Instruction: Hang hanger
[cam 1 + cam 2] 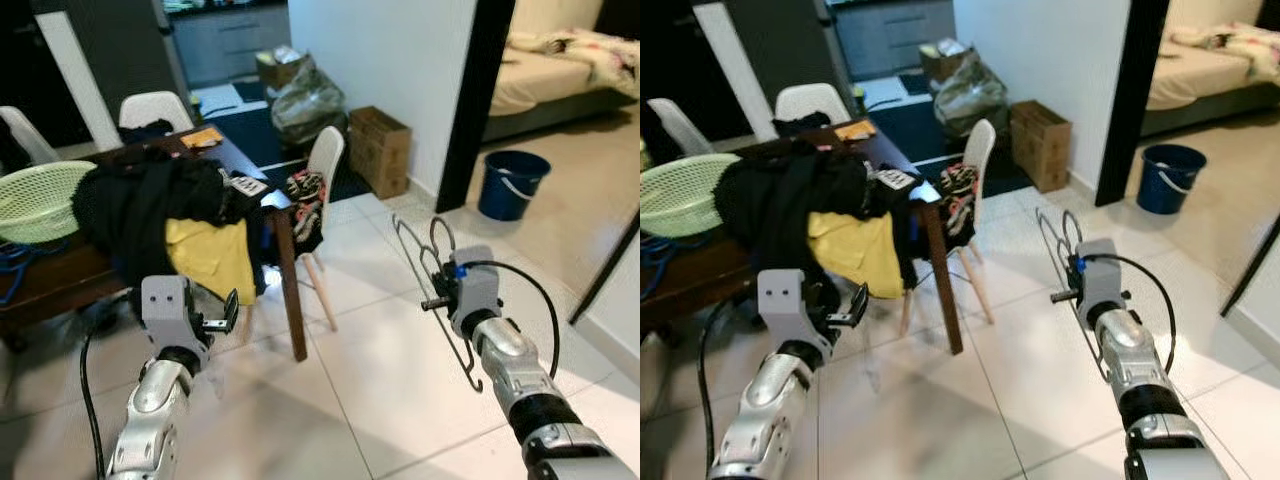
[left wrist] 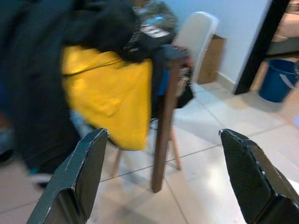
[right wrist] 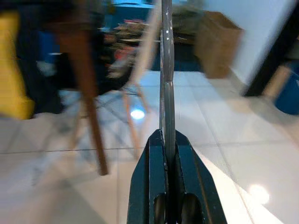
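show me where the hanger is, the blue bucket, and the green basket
hanger [image 1: 415, 250], left eye view, on its wire frame above the right gripper.
blue bucket [image 1: 510, 188], left eye view, on its outer wall.
green basket [image 1: 35, 200], left eye view, on its mesh wall.

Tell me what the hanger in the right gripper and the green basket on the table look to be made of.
Hanger: thin grey metal wire by its look, bent into loops and a hook, clamped in the right gripper. Basket: most likely pale green plastic, with a perforated lattice wall and matte finish.

Three white chairs [image 1: 325, 160], one hanger [image 1: 432, 290], one blue bucket [image 1: 512, 184], one green basket [image 1: 40, 200], one cardboard box [image 1: 378, 150]
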`<state>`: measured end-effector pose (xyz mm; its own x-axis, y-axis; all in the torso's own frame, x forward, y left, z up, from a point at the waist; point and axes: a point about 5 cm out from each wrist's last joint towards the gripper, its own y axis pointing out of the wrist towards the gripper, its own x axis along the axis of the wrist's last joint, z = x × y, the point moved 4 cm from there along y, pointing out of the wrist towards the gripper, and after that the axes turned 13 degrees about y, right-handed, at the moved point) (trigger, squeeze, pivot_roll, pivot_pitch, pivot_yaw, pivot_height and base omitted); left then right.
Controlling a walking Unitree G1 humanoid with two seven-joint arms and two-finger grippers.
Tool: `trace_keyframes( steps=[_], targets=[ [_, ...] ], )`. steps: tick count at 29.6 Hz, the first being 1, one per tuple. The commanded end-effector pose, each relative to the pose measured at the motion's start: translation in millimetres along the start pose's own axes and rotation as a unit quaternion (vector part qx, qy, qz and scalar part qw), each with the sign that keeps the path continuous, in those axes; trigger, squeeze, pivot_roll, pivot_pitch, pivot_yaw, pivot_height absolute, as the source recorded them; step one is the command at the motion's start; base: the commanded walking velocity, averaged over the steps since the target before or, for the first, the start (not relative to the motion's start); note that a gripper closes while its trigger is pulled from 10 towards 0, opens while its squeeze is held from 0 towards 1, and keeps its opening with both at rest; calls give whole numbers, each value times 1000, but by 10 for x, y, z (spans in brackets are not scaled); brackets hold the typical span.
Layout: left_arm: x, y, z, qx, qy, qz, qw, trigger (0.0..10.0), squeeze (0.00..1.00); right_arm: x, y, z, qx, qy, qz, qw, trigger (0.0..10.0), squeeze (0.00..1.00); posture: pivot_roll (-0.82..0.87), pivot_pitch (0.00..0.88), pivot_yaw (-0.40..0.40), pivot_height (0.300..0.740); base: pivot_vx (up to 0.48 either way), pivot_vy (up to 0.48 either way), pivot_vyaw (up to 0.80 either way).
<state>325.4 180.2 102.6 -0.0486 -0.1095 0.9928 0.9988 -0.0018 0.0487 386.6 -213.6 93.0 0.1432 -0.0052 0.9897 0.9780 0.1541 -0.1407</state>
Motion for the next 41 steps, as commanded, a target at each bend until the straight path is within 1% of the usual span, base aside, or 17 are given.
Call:
trace_keyframes(
  steps=[1, 5, 12, 15, 16, 18, 19, 21, 22, 24, 27, 30, 31, 34, 38, 40, 41],
  targets=[
    [-45, -14, 64, 7, 8, 10, 1000, 10000, 0, 13, 30, 142, 27, -8, -6, 1000, 10000, 0, 9, 0, 62, 740, 0, 0, 800],
    [-33, 7, 23, -3, 12, 8, 1000, 10000, 0, 11, 29, 158, 33, -8, -8, 999, 10000, 0, 8, 0, 61, 740, 0, 0, 800],
    [-6, 29, 10, -6, 14, 4, 1000, 10000, 0, 8, 31, 164, 35, -6, -9, 999, 10000, 0, 9, 0, 60, 740, 0, 0, 800],
    [0, 37, 1, -16, 22, 3, 1000, 10000, 0, 13, 31, 130, 22, 12, -14, 1000, 10000, 0, 11, 0, 60, 740, 0, 0, 696],
    [2, 37, -8, -21, 24, 2, 999, 10000, 0, 22, 28, 94, 11, 29, -19, 999, 10000, 0, 11, 0, 60, 740, 0, 0, 0],
    [2, 37, -8, -21, 24, 2, 999, 10000, 0, 22, 28, 94, 11, 29, -19, 999, 10000, 0, 11, 0, 60, 740, 0, 0, 0],
    [8, 37, -23, -27, 23, 0, 999, 10000, 0, 30, 24, 56, 1, 47, -24, 999, 10000, 0, 11, 0, 60, 740, 0, 0, 0],
    [99, 28, -84, -50, 26, -23, 998, 10000, 0, 27, -21, -152, -52, 110, -34, 992, 10000, 0, 11, 0, 63, 740, 266, 0, 0],
    [99, 28, -84, -50, 26, -23, 998, 10000, 0, 27, -21, -152, -52, 110, -34, 992, 10000, 0, 11, 0, 63, 740, 266, 0, 0],
    [167, 22, -102, -59, 28, -37, 997, 10000, 0, 17, -73, -270, -75, 139, -43, 986, 10000, 0, 16, 0, 61, 740, 352, 0, 0],
    [221, 4, -75, -64, 35, -46, 996, 10000, 0, -23, -216, -382, -71, 132, -55, 987, 10000, 0, 16, 0, 61, 740, 359, 0, 0],
    [203, -30, -53, -67, 40, -44, 996, 10000, 0, -50, -301, -372, -46, 134, -62, 988, 10000, 0, 16, 0, 61, 740, 352, 0, 0],
    [170, -56, -32, -67, 43, -39, 996, 10000, 0, -61, -356, -350, -33, 119, -64, 990, 10000, 0, 18, 0, 59, 740, 356, 0, 0],
    [146, -75, -17, -68, 45, -35, 996, 10000, 0, -69, -395, -332, -24, 108, -65, 992, 10000, 0, 18, 0, 59, 740, 356, 0, 0],
    [37, -209, 88, -64, 57, -17, 996, 10000, 0, -80, -691, -89, 19, 105, -86, 991, 10000, 0, -2, 0, 65, 740, 358, 0, 0],
    [20, -253, 111, -62, 58, -13, 996, 10000, 0, -110, -776, 21, 28, 110, -88, 990, 10000, 0, -8, 0, 67, 740, 360, 0, 0],
    [20, -253, 111, -62, 58, -13, 996, 10000, 0, -110, -776, 21, 28, 110, -88, 990, 10000, 0, -8, 0, 67, 740, 360, 0, 0]
  ],
)
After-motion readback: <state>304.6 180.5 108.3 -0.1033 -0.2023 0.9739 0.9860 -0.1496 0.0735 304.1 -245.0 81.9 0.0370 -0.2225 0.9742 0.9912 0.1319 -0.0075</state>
